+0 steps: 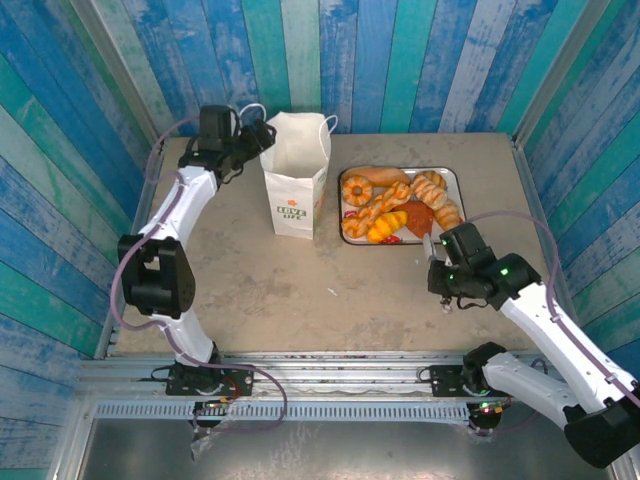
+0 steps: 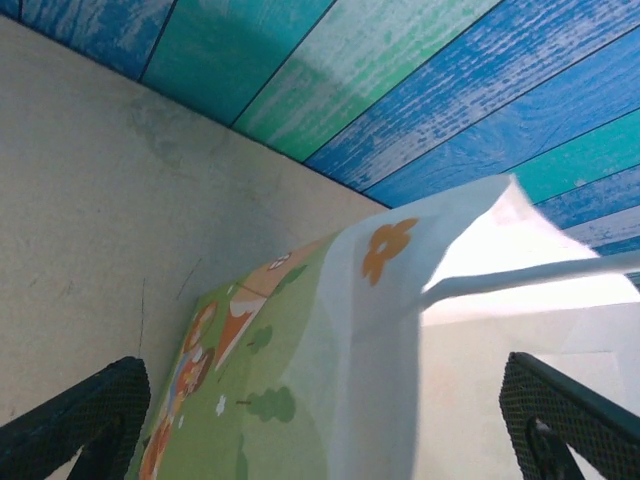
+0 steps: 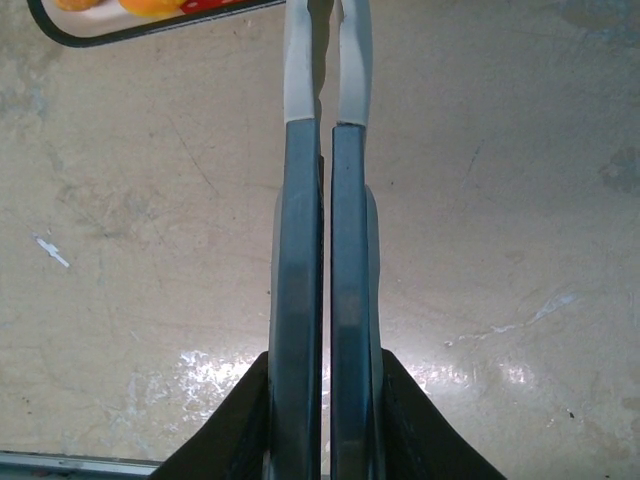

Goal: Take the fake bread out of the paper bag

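Operator: Tongs (image 3: 302, 260) sit closest to the right wrist lens. Status of the right gripper (image 3: 322, 405)?

Technician: Its fingers are clamped on the two metal arms of the tongs. The arms are pressed together and the grey tips touch. The assembly hangs over bare table (image 1: 250, 290), just on the near side of the tray (image 1: 461, 190) at the right.

Operator: Left gripper (image 1: 255, 135)?

Technician: Fingers (image 2: 85, 415) are spread wide, one on each side of the left rim of the paper bag (image 1: 297, 185) and its loop handle (image 2: 520, 280). Contact with the paper cannot be confirmed.

Operator: Location of the fake bread (image 1: 395, 205)?

Technician: A ring, a braid and buns lie crowded on the tray, to the right of the bag and apart from it. The bag stands upright at far centre with its mouth open. Its interior reads white, and whether any piece is left inside cannot be told.

Operator: Handling notes?

Technician: Judging by the gloss, the pieces are hard-shelled, light and slippery. Seat the grey tips across a piece's narrowest span, such as a ring's rim or a braid's waist. Avoid a rounded crown, where the piece would likely squirt out. The bag is thin paper, probably light and easily tipped or creased. Hold it at the rim fold beside the handle, and enter the tongs vertically, clear of the walls.
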### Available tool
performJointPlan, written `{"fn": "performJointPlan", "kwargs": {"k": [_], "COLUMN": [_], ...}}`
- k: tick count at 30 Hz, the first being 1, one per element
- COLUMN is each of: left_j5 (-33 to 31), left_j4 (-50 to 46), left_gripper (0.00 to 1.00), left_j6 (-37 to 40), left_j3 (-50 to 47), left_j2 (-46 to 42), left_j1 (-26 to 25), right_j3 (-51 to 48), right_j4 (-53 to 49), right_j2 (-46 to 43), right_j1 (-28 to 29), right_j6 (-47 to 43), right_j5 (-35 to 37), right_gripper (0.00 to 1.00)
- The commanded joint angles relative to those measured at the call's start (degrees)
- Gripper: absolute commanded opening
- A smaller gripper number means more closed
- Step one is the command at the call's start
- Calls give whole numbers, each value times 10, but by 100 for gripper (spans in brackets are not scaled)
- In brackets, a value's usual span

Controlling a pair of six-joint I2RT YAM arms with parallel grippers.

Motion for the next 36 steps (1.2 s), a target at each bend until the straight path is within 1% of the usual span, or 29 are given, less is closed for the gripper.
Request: {"fn": "performJointPlan", "kwargs": {"k": [1,7,12,13,18,23,25,30,33,36], "left_j5": [9,5,2,0,-1,10,6,-22,-59,-108], "left_j4": [24,37,44,44,52,63,64,52,48,46], "left_gripper": [94,94,94,94,94,94,94,94,94,94], "left_j6": [-3,-7,-10,-11,-14,-17,-17,-13,-11,-6], "left_j3": [-21,-58,-85,-91,-129,-178,-197,-230,-253,-274], "left_j2": [-85,-132,-165,-174,-218,-281,-323,-393,-434,-473], "left_j1": [2,2,2,2,2,2,2,2,2,2], "right_j3": [-12,-29,-51,-56,-76,-96,-98,-97,-93,-94], "right_j4": [6,11,34,38,55,93,104,132,147,158], "right_j2": [-9,-4,6,10,29,53,68,111,140,165], "right_j1": [15,39,55,70,101,127,135,155,165,172], "right_j6": [20,39,51,54,72,82,83,87,89,92], "right_j5": [29,52,63,66,75,75,76,84,88,85], "right_gripper": [25,25,25,25,25,27,28,32,34,38]}}
